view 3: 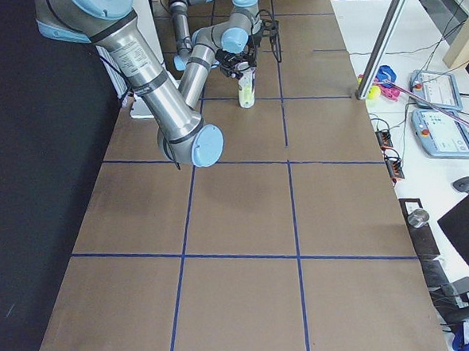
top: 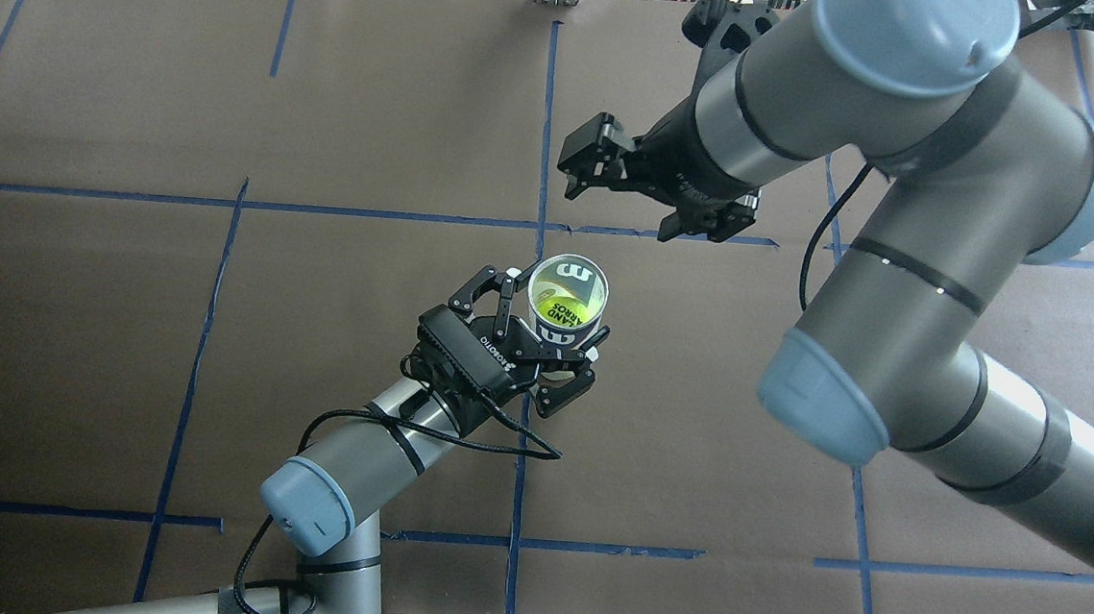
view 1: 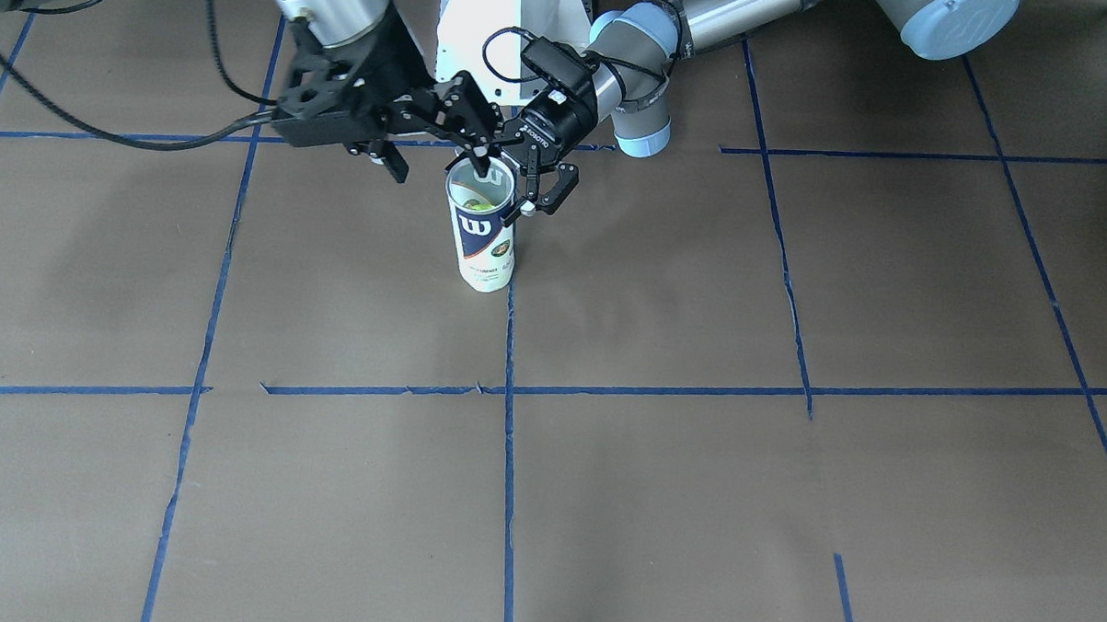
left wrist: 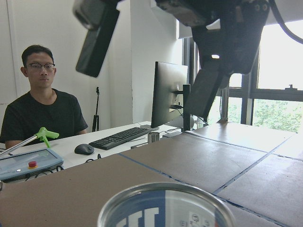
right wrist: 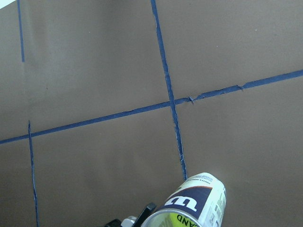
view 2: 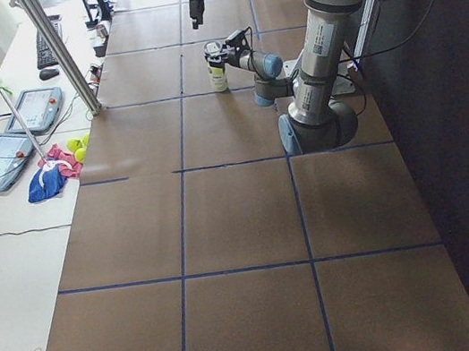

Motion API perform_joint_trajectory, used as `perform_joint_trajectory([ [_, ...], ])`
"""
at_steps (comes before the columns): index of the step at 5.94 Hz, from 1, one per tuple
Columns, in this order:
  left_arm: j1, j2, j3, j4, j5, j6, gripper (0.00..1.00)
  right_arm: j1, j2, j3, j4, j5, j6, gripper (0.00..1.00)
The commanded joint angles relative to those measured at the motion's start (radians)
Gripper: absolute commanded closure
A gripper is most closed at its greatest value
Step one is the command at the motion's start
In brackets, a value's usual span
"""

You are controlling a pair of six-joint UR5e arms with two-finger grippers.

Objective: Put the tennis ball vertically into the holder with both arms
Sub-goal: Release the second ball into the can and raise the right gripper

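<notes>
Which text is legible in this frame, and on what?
"W": the holder's navy label.
"ROBOTIQ": the left gripper's body.
"LAND" and "ARROS", both cut off: the tennis ball inside the holder.
Small print low on the holder: too small to read.

Brown tbl, blue tape, white desk

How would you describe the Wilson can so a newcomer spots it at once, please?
On the brown table with its blue tape grid, look before the robot's white base. The holder stands upright there, by the left gripper and below the right gripper. Against their black, it is a clear can with a navy W label, the tennis ball inside.
</notes>
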Motion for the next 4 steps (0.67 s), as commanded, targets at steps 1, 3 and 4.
perform_joint_trajectory([
  [1,-0.002,-0.001,-0.033,-0.002,0.0,-0.034,0.0,0.087,-0.059,0.013,0.001,0.108,-0.081,0.02],
  [3,-0.008,-0.003,-0.094,0.004,0.0,-0.031,0.0,0.093,-0.08,0.011,0.003,0.105,-0.105,0.02],
  [4,-0.014,-0.003,-0.122,0.008,0.0,-0.033,0.0,0.102,-0.082,0.013,0.003,0.109,-0.127,0.02],
])
